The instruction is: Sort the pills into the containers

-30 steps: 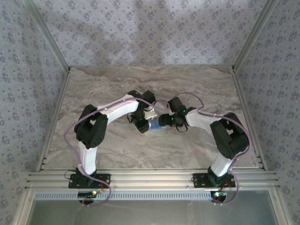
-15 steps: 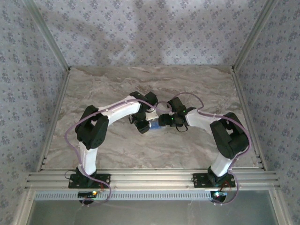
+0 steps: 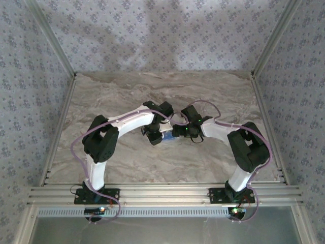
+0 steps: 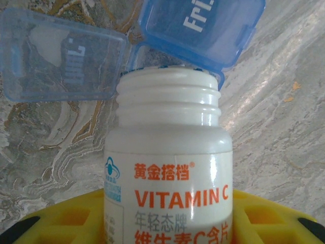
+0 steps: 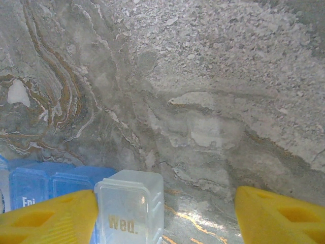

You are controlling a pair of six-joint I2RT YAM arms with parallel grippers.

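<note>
- The left gripper [image 4: 167, 223] had its yellow fingers [image 4: 61, 221] closed partway on a white plastic bottle [image 4: 167, 152], a cylinder lettered VITAMIN C in orange, which it gripped low on the body.
- The bottle had no cap, and its threaded neck pointed away from the wrist camera.
- Just past the bottle's mouth lay a translucent blue rectangular pill box [image 4: 198, 25]. Two lids were flipped open, one marked "Fri." and one to its left with a blurred label.
- Two small orange specks [image 4: 296, 86] lay on the grey veined marble table [image 4: 284, 152], right of the bottle; they were too small to identify.
- The right gripper [image 5: 170, 203] stood well open and held nothing, with part of the pill box and bare marble between its fingers.
- A clear lid [image 5: 129, 208] marked "Wed." stood upright just beside one finger [image 5: 51, 218]; contact could not be judged. Blue compartments [image 5: 51, 178] sat behind that finger.
- From above, both arms met mid-table with the pill box [image 3: 166, 137] between the left gripper [image 3: 155, 137] and the right gripper [image 3: 177, 131].
- Farthest off, patterned walls [image 3: 162, 35] enclosed the table.
</note>
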